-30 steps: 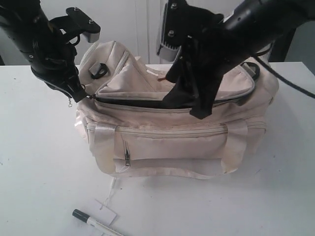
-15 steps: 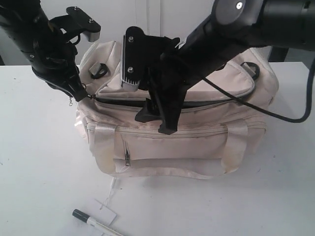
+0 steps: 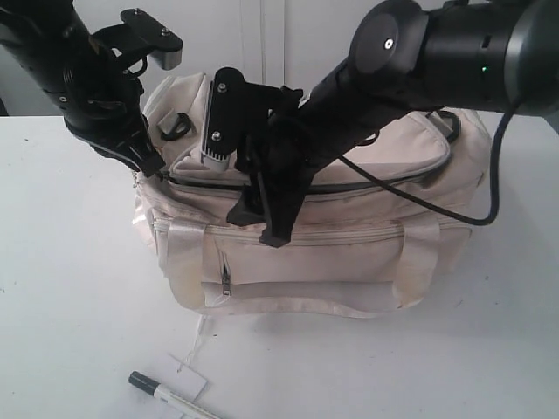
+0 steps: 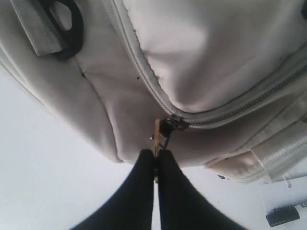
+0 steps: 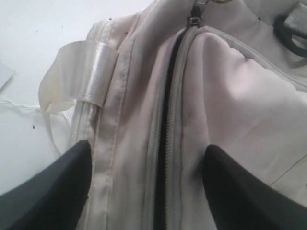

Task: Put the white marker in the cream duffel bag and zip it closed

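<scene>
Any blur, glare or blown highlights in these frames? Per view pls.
Exterior view: table nearly blown white, shadows faint, marker cut by the frame edge. Left wrist view: zipper pull reasonably sharp, jaws close to the lens and soft. Right wrist view: jaws defocused, sheen on the strap handle, main zip readable.

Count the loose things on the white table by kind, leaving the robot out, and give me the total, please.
cream duffel bag: 1
white marker: 1
paper hang tag: 1
Total: 3
</scene>
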Motion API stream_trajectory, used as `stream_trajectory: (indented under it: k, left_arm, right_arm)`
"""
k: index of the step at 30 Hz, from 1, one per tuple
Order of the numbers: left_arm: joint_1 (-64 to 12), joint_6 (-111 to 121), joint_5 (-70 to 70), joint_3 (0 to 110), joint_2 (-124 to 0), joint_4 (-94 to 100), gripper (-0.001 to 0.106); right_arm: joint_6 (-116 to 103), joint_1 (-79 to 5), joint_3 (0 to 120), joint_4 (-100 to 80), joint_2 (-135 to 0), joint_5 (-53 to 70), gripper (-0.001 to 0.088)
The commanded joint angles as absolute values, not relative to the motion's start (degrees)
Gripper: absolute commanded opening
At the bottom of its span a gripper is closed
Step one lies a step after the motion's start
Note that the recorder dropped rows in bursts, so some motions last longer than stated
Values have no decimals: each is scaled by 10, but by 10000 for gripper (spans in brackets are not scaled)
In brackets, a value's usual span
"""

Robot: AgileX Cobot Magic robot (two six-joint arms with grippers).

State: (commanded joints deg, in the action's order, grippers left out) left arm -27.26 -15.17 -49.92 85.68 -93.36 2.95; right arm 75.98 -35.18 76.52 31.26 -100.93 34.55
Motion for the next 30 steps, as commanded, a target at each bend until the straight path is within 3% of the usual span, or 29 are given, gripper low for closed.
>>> stream_trajectory:
  k: [3, 9, 15, 22, 30]
  left_arm:
    - [-273, -152, -499, 857, -934, 28, 0]
    - [-273, -152, -499, 857, -934, 27, 0]
    - [-273, -152, -499, 857, -934, 26, 0]
    - [-273, -152, -499, 857, -934, 26, 0]
    - [-273, -154, -485, 857, -934, 27, 0]
  right_arm:
    - [760, -353, 765, 315, -1014, 325, 599]
    - [757, -353, 765, 315, -1023, 335, 435]
    - [757, -353, 765, 315, -1032, 349, 378]
    - [733, -353, 765, 315, -1028, 349, 16]
    - [732, -353, 765, 315, -1003, 353, 0]
